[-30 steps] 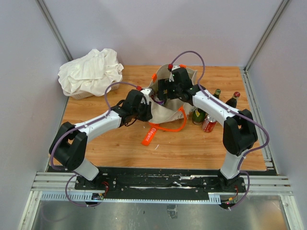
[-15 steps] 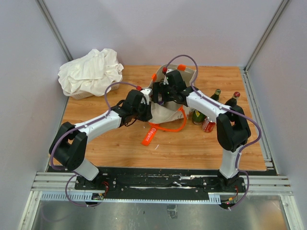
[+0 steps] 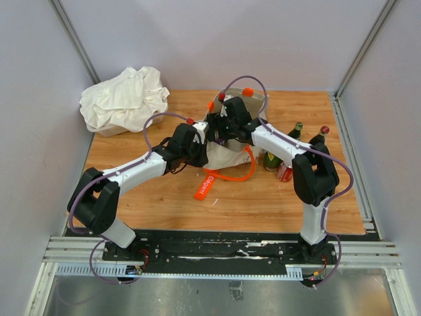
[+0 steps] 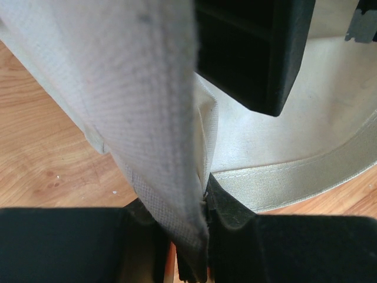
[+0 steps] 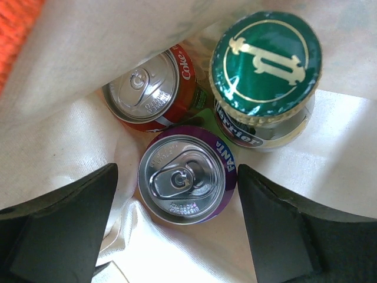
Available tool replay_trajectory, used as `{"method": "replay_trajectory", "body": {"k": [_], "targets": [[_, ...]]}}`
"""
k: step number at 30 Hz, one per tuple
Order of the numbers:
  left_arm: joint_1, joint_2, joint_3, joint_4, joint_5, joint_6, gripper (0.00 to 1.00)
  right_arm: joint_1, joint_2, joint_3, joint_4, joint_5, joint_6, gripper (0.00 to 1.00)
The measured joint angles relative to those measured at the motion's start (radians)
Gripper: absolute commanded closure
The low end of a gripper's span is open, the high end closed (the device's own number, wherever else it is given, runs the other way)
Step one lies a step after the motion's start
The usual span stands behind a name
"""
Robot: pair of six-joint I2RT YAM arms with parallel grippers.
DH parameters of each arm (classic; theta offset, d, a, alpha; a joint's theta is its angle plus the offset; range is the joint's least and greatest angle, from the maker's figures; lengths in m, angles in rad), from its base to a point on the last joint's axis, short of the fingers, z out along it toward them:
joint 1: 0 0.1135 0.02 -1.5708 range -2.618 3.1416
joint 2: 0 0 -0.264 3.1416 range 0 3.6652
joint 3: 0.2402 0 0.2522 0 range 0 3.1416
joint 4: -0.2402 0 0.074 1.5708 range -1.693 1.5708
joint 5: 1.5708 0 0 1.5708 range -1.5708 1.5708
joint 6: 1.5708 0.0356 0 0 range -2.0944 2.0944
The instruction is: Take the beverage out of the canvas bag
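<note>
The beige canvas bag (image 3: 225, 157) with orange handles (image 3: 241, 174) stands mid-table, its mouth held open. My left gripper (image 3: 201, 141) is shut on the bag's left rim; in the left wrist view the canvas (image 4: 147, 106) runs down into the pinched jaws (image 4: 202, 219). My right gripper (image 3: 219, 130) reaches down into the bag. Its wrist view shows a purple Fanta can (image 5: 186, 180) upright between the open fingers (image 5: 62, 227), with a small gap on the left side only. Behind it stand a red Coke can (image 5: 147, 97) and a green-capped Perrier bottle (image 5: 265, 65).
A white cloth bundle (image 3: 123, 99) lies at the back left. Right of the bag stand two dark bottles (image 3: 297, 129) (image 3: 320, 136), a green bottle (image 3: 272, 158) and a red can (image 3: 285, 172). An orange strap (image 3: 205, 186) trails toward the front.
</note>
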Motion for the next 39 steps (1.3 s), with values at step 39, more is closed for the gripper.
{"method": "replay_trajectory", "body": {"k": [39], "targets": [[0.000,-0.009,0.000,-0.007,-0.003,0.000,0.87,0.016,0.006,-0.039,0.049,0.101,0.051,0.30]]}}
